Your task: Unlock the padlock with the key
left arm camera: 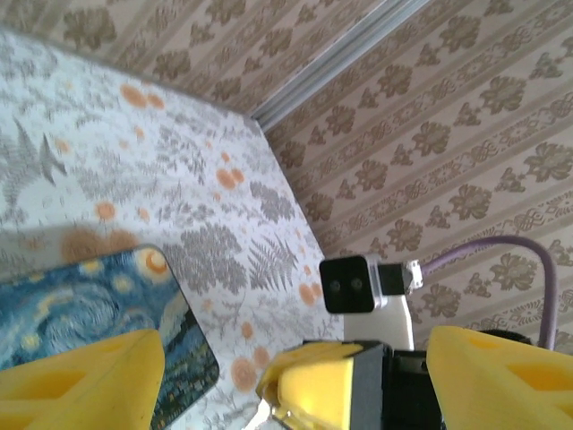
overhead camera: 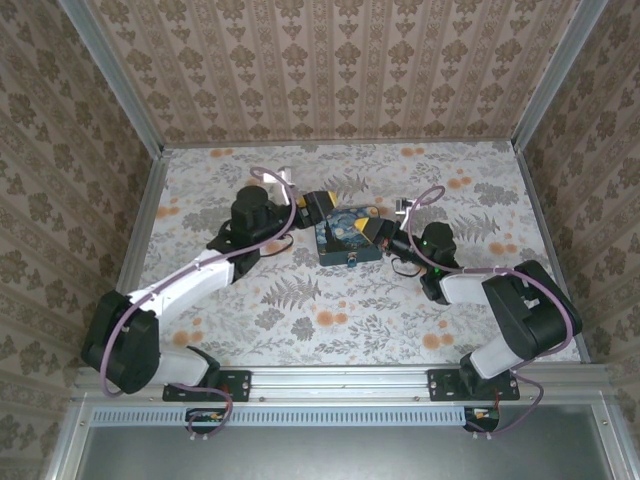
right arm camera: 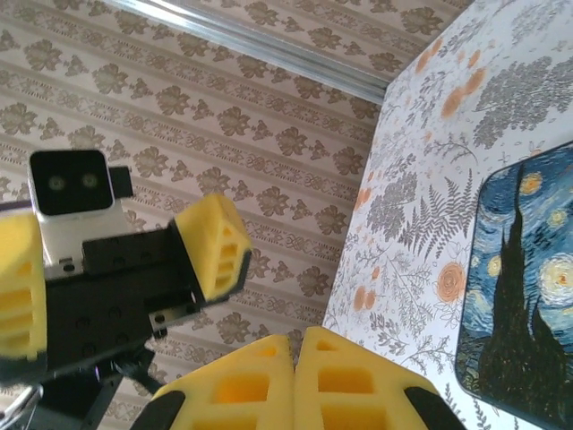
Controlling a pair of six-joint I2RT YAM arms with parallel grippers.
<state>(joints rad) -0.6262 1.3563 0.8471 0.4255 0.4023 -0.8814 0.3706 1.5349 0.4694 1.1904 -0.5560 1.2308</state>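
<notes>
Top external: elbows bent, left claw [overhead camera: 318,202] wide and right claw [overhead camera: 379,231] shut flank the painted box [overhead camera: 346,242].

Your left arm [overhead camera: 195,280] bends at the elbow and reaches forward and inward, the left pincer [overhead camera: 318,205] spread wide, yellow fingers [left arm camera: 81,381] well apart. Your right arm [overhead camera: 520,310] folds sharply (elbow out at the far right) and points back to the left. The right pincer [right arm camera: 297,381] is closed, pads [right arm camera: 349,385] pressed flush together. The two pincers face each other, near.
</notes>
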